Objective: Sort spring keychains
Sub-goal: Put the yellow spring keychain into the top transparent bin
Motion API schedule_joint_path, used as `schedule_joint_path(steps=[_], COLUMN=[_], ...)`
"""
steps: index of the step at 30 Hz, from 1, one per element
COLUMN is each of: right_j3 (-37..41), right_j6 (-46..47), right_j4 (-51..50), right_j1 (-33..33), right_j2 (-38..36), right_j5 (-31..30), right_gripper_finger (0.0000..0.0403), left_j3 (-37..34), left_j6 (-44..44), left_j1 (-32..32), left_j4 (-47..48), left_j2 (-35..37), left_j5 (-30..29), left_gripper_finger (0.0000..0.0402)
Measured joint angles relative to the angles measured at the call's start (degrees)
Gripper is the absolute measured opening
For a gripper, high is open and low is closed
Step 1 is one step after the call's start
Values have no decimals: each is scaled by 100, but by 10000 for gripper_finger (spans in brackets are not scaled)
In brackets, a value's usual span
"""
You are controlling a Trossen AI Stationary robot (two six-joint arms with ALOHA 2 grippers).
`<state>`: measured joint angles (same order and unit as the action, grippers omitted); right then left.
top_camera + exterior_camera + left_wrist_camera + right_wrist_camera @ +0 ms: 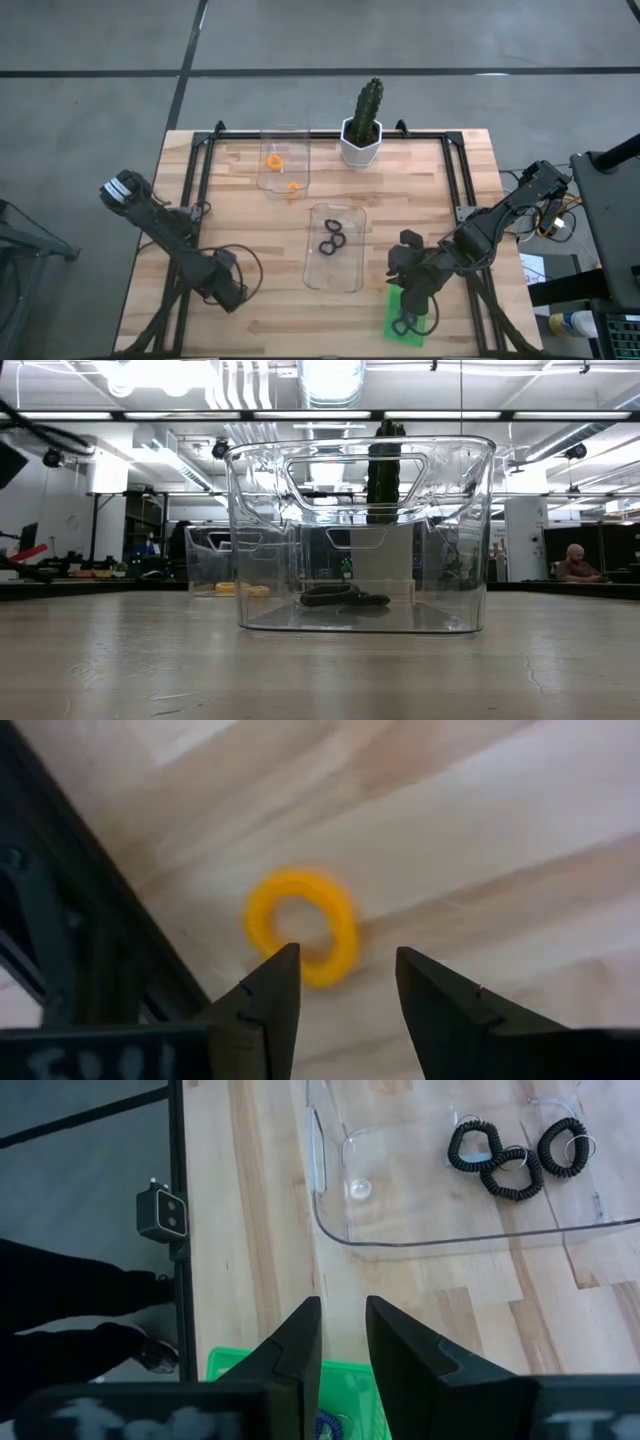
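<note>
Two orange keychains [274, 160] show at the far clear tray [285, 135], one by its near rim. Three black keychains [512, 1172] lie in the near clear tray [335, 275]. A dark purple keychain [403, 322] lies in the green tray [392, 325]. My left gripper [345, 970] is open near the table's left near corner. Another orange keychain [300, 925] lies flat on the wood just beyond its fingertips, apart from them. My right gripper [343, 1320] hangs over the green tray's [225, 1365] far edge, open by a narrow gap with nothing in it.
A potted cactus [362, 125] stands at the table's far edge, beside the far tray. A black frame rail [70, 940] runs close beside my left gripper. Bare wood lies between the two clear trays and my left arm. A person [577, 563] sits far off in the room.
</note>
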<state>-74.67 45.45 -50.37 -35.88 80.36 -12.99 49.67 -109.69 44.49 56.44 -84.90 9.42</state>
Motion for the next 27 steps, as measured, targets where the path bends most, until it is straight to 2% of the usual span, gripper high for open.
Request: schedule_joint_path(steps=[3,8,13,16,20,22,27], right_j3=[0,0,0,0,0,0,0], right_j6=[0,14,109,126,122,119,109], right_j4=[5,20,19,18,18,17,20], right_j1=[0,0,0,0,0,0,0], right_j2=[0,0,0,0,0,0,0], right_j5=[-1,-2,0,0,0,0,-2], right_gripper_finger=[74,68,74,78,78,75,68], left_j3=[-228,-650,-788,-798,-793,-763,-336], left_j6=[0,-84,-266,65,184,114,53], left_j1=[0,1,11,13,13,10,-103], left_j4=[-304,-1369,-1494,-1498,-1444,-1457,-1285], left_j2=[0,4,28,28,42,73,356], left_j5=[83,86,99,95,66,-92,-953], left_gripper_finger=[158,155,141,113,25,16,6])
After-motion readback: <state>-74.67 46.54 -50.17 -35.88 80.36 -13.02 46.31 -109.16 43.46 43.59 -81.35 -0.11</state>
